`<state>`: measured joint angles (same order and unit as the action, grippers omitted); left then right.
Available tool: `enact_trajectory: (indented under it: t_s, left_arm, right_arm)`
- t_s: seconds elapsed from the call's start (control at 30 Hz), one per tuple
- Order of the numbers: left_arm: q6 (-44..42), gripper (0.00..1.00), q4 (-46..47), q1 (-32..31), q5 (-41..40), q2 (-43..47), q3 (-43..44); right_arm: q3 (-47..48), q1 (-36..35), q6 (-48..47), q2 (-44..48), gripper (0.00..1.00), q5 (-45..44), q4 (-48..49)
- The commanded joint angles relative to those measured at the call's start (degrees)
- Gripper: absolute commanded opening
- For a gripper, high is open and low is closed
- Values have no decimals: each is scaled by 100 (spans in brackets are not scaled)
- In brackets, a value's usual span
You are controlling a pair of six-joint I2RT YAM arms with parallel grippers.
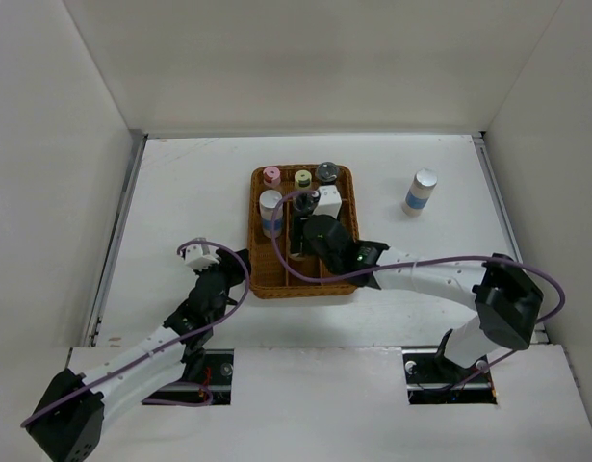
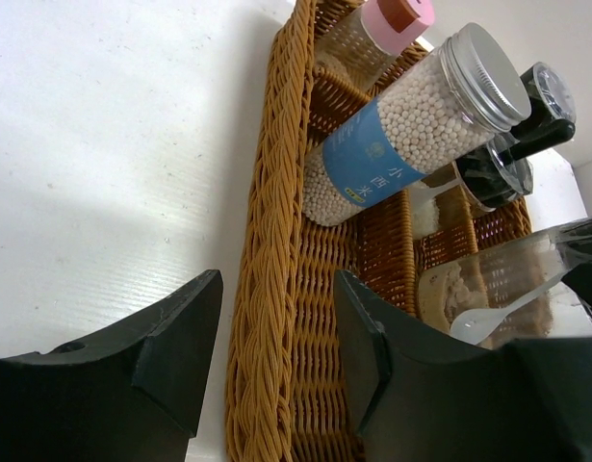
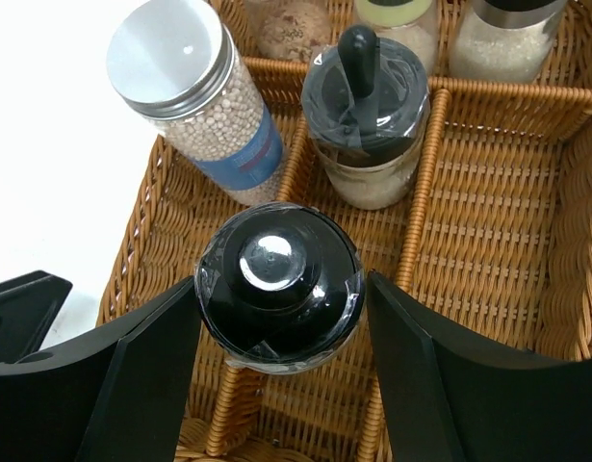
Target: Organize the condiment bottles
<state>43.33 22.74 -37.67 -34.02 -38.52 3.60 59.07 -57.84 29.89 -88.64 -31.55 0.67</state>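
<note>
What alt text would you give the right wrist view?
The right end effector grips a black-lidded jar over a wicker tray. Behind it stand a second black-lidded jar and a silver-lidded bottle with a blue band.

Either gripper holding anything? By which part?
Right gripper grips the black-capped clear jar by the sides of its capped top. Left gripper open, holding nothing.

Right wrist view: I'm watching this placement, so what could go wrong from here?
The black-capped jar in the right gripper seems to hang over a wicker divider; set down there, it could tip. The blue-banded cylinder stands close beside it and could be knocked. The left gripper is just outside the tray rim; a move sideways might bump the tray.
</note>
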Motion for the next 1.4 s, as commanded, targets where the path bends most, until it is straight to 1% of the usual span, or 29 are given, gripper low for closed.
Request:
enact_trajectory:
  t_s: [0.0, 0.3, 0.47, 0.63, 0.7, 0.77, 0.9, 0.97, 1.03, 1.13, 1.2, 1.3, 1.37]
  left_arm:
    - [44, 48, 345, -25, -8, -68, -61]
    - [44, 48, 354, -34, 27, -24, -61]
    - [44, 48, 371, -17, 36, -120, -52]
    - [53, 48, 406, -25, 62, -155, -34]
    - [44, 48, 380, -8, 71, -130, -43]
    - [44, 48, 397, 1, 97, -59, -43]
    - [53, 49, 433, -8, 106, -199, -34]
    - [61, 49, 424, 10, 150, -130, -43]
    - [61, 49, 442, 10, 168, -129, -43]
    - [61, 49, 433, 19, 167, -173, -43]
    - [61, 49, 424, 27, 176, -103, -43]
    - [61, 50, 459, 10, 176, -199, -26]
    - [35, 50, 442, 36, 176, -191, -26]
  right_arm:
    - [-80, -135, 140, -127, 50, -228, 74]
    - [-281, -205, 122, 365, 49, -440, -31]
    - [-510, -249, 368, 532, 49, -493, -120]
    - [-581, -258, 456, 374, 52, -282, -172]
    - [-554, -275, 474, 225, 56, -229, -137]
    - [-493, -310, 448, 128, 63, -237, -128]
    - [-423, -337, 404, 189, 82, -220, -76]
    - [-396, -337, 299, 320, 87, -211, -23]
    - [-405, -293, 228, 548, 89, -220, -5]
    - [-527, -65, 184, 961, 91, -185, 82]
    - [-677, 224, 96, 1304, 91, -150, 179]
    - [-914, 786, 79, 1892, 91, -220, 179]
    - [-1037, 1330, 70, 2192, 91, -281, 197]
